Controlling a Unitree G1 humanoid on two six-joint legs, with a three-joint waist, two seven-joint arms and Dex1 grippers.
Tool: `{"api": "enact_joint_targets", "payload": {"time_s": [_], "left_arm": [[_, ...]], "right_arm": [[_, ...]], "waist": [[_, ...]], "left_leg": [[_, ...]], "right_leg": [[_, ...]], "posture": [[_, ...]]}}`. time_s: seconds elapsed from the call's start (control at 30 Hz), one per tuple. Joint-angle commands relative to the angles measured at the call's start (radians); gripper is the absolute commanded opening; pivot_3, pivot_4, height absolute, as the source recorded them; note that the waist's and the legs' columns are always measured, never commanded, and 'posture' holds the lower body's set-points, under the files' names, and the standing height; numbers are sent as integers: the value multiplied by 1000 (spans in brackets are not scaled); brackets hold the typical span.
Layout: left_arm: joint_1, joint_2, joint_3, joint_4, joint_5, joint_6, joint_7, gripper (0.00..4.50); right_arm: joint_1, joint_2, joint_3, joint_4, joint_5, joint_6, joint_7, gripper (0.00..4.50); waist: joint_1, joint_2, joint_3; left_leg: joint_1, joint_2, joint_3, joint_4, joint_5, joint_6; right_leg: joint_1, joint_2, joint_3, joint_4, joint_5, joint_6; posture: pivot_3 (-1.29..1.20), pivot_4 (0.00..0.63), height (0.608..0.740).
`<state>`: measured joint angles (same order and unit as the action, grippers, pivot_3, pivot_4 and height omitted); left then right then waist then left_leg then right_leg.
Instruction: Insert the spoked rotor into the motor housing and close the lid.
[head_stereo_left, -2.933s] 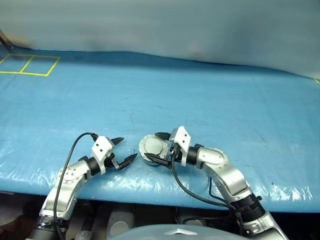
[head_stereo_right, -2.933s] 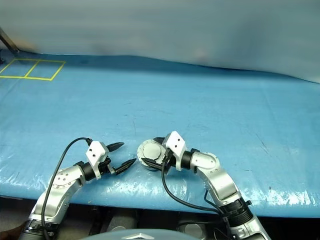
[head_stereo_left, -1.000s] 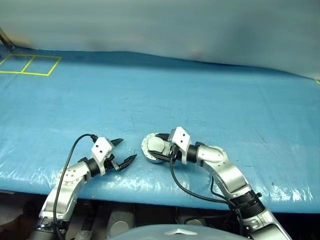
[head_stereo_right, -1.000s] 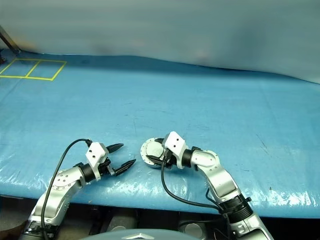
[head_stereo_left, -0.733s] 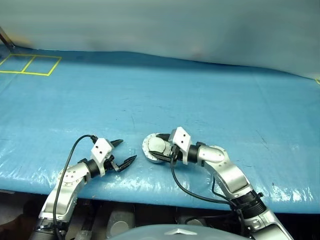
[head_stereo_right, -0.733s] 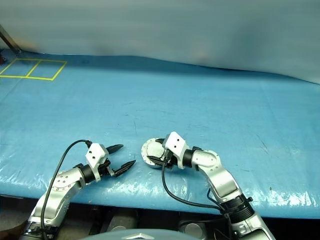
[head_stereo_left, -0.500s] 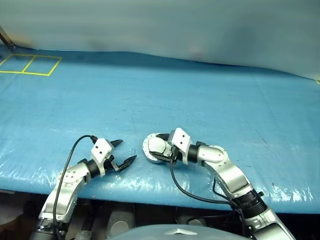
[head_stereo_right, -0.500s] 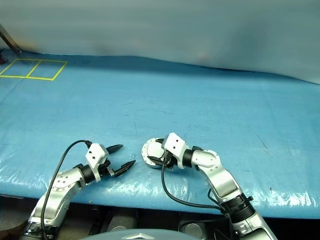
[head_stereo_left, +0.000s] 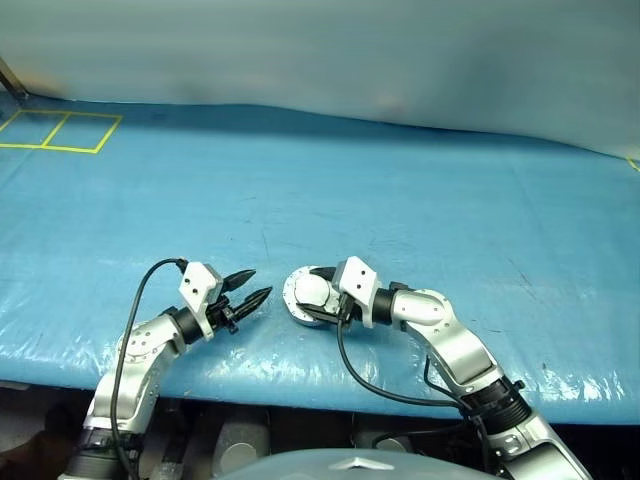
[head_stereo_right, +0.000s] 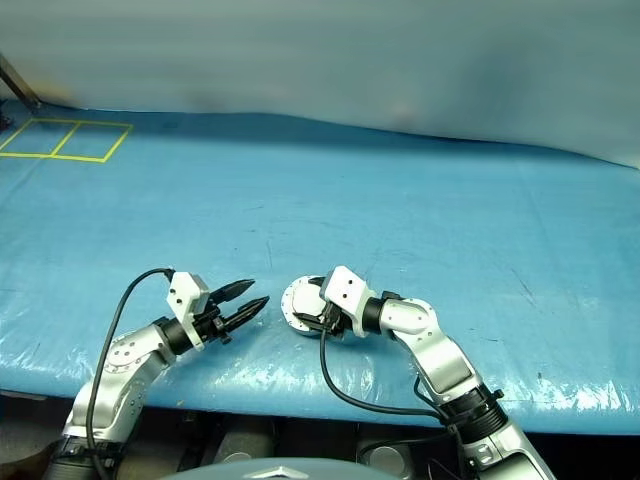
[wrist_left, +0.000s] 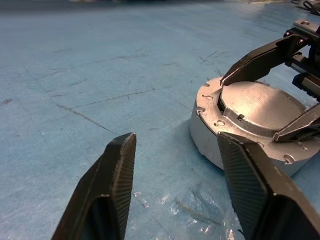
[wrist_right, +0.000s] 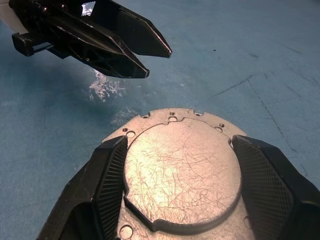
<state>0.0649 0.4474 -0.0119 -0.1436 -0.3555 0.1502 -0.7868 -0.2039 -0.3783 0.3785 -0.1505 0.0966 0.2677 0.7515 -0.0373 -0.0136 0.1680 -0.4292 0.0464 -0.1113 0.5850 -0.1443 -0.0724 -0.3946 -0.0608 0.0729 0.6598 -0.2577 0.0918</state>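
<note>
The motor housing (wrist_left: 210, 137) is a round silver cup that rests on the blue sheet near the table's front edge, with the lid (wrist_right: 180, 170) lying flat on top, its pale scratched face up. My right gripper (head_stereo_left: 312, 295) is shut on the motor housing, one black finger (wrist_right: 110, 172) on each side of the lid's raised disc. My left gripper (head_stereo_left: 258, 284) hovers just left of the housing and points at it. Its jaws are open by a small gap with nothing between them. The spoked rotor is out of view.
A blue plastic sheet (head_stereo_left: 400, 200) covers the whole table. Yellow tape squares (head_stereo_left: 60, 130) mark its far left corner. The table's front edge (head_stereo_left: 300, 385) runs just below both grippers. A pale wall stands behind the table.
My left gripper has narrowed its jaws, risen a little and edged toward the housing. The right gripper has stayed in place on the housing.
</note>
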Motion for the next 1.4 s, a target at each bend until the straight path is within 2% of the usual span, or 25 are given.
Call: {"api": "enact_joint_targets", "payload": {"time_s": [0.03,0.13,0.17,0.5,1.13,1.4], "left_arm": [[-41,2,-26,4,7,3,-21,1212],[-77,6,-66,36,39,-1,-41,191],[-93,-2,-75,51,44,-2,-43,15],[-173,-43,-159,143,86,-6,-76,15],[-138,-15,-252,159,157,-5,-135,15],[-145,-21,-263,179,167,-15,-149,15]], "right_arm": [[20,-10,2,32,-35,20,-24,3004],[24,-11,2,27,-36,19,-29,3004],[26,-12,1,24,-35,19,-31,3004],[44,-18,-5,2,-38,18,-51,3004],[36,-14,-12,2,-27,18,-48,3004],[38,-4,-33,-22,28,61,-25,3004]], "waist": [[0,0,0],[0,0,0],[0,0,0],[1,0,-1],[2,0,-5],[7,2,-12]], "left_leg": [[0,0,0,0,0,0],[0,0,0,1,0,0],[0,0,0,1,0,0],[0,0,0,1,0,0],[0,0,0,1,0,0],[0,0,0,1,0,0]], "right_leg": [[0,0,0,0,0,0],[0,0,0,0,0,0],[1,0,0,0,0,0],[2,0,0,0,0,0],[2,0,0,-1,0,0],[2,-1,0,-2,0,0]], "posture": [[0,150,740],[0,150,740],[0,150,740],[0,150,740],[0,150,740],[0,150,740]]}}
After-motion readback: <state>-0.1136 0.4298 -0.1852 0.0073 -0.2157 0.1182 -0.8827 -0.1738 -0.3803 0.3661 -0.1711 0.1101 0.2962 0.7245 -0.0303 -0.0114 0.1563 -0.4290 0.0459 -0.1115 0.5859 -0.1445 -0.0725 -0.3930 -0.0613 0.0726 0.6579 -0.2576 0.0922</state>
